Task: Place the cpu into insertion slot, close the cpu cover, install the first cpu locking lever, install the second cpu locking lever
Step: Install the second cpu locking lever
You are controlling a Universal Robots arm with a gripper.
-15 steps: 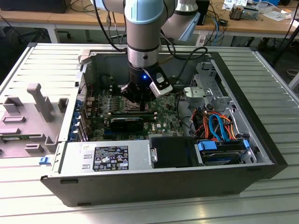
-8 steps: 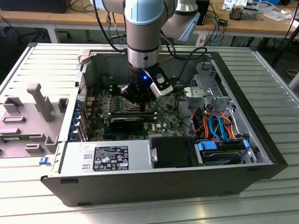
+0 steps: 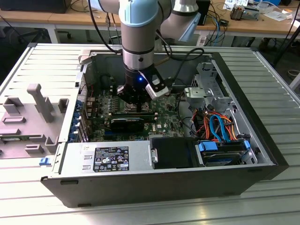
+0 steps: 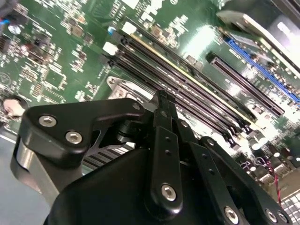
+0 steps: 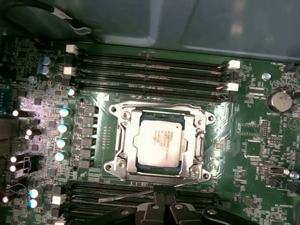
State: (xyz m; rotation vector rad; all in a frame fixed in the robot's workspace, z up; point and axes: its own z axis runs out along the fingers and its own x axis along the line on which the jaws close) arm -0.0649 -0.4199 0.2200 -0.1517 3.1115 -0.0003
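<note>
At the first wrist view's lower centre, the gripper (image 5: pixel 159 194) shows narrow, nearly closed fingers holding nothing, touching a thin lever (image 5: pixel 136 193). Just beyond, mid-frame, the cpu (image 5: pixel 159 143) sits in its socket, the cpu cover (image 5: pixel 123 136) closed around it.

ur arm (image 3: pixel 137 33) – silver w/ pale-blue joint caps, black cables; black end effector (image 4: pixel 161 101) w/ silver screws.

Open computer case (image 3: pixel 262 154) lies flat on a slatted metal bench (image 3: pixel 140 213). Robot arm (image 3: pixel 138 33) reaches straight down into it, black pincer (image 3: pixel 136 96) low over the green motherboard (image 3: pixel 164 123). Power supply (image 3: pixel 105 158) along near wall; orange and blue cables (image 3: pixel 218 125) toward exterior view's right.
</note>
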